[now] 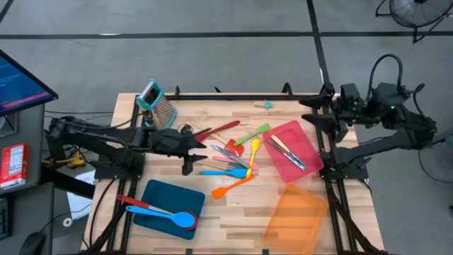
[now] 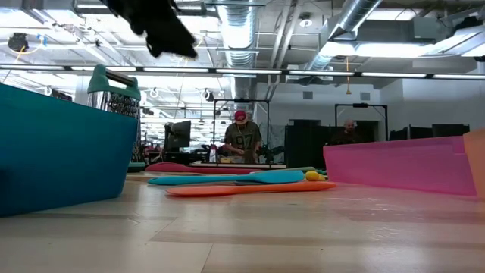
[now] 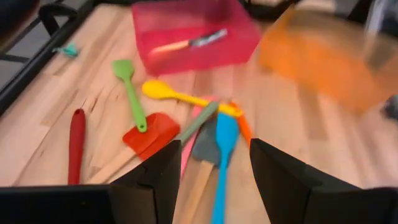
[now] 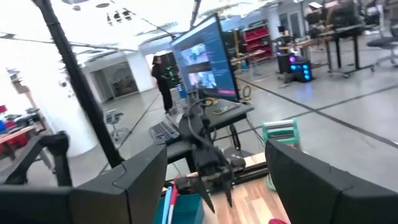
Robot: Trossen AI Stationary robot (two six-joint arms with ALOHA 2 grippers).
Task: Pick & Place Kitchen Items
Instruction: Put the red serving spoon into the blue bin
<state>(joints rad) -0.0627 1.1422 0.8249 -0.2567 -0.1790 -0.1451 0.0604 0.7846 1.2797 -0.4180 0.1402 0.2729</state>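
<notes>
Left gripper (image 1: 190, 157) open nr blue spoon (image 1: 222, 172), lying left-right

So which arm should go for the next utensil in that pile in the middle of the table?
Probably the left. Its gripper hangs open right beside the pile, with the blue spatula just ahead of its fingers. The right gripper is parked at the table's far right corner, well off the pile.

My left gripper (image 1: 192, 150) hangs over the table (image 1: 233, 219), with the loose utensils (image 1: 237, 161) just to its right. The grater (image 1: 157, 103) stands behind it, and one tray (image 1: 168, 205) lies before it. Two more trays (image 1: 293, 149) lie right of the utensils. My right gripper (image 1: 311, 110) waits at the table's far right edge.
</notes>
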